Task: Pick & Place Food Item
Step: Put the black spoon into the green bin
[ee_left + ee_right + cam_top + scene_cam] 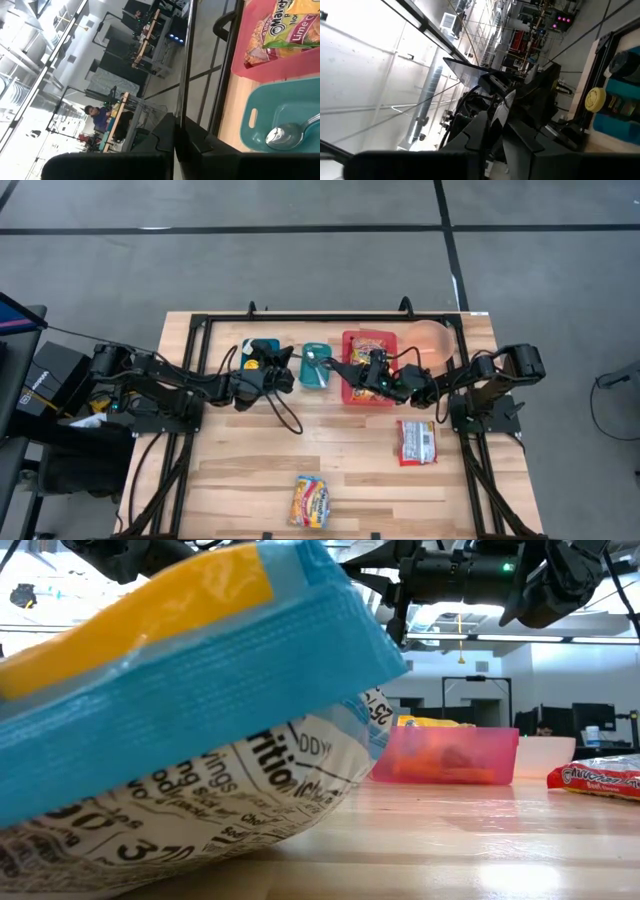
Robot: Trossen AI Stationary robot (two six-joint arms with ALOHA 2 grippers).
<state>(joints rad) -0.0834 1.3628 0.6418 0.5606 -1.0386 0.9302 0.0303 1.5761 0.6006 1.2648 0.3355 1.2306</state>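
At least four food packets show. Noodle packets lie in the red tray (350, 392). A red-and-white packet (415, 442) lies flat on the table at the right. A yellow-and-blue packet (312, 500) lies near the front edge and fills the low view's left (150, 690). My left gripper (293, 368) is shut, held level above the table beside the teal tray (322, 380); a long, thin dark thing shows between its fingers (192, 145). My right gripper (340, 368) hangs above the red tray's left edge and faces the left one.
A spoon (290, 132) lies in the teal tray. A blue tray (262, 352) with a yellow item stands at the back left, and a pink bowl (432, 340) at the back right. A black frame (300, 317) runs along the table's far edge. Bare wood lies between the two loose packets.
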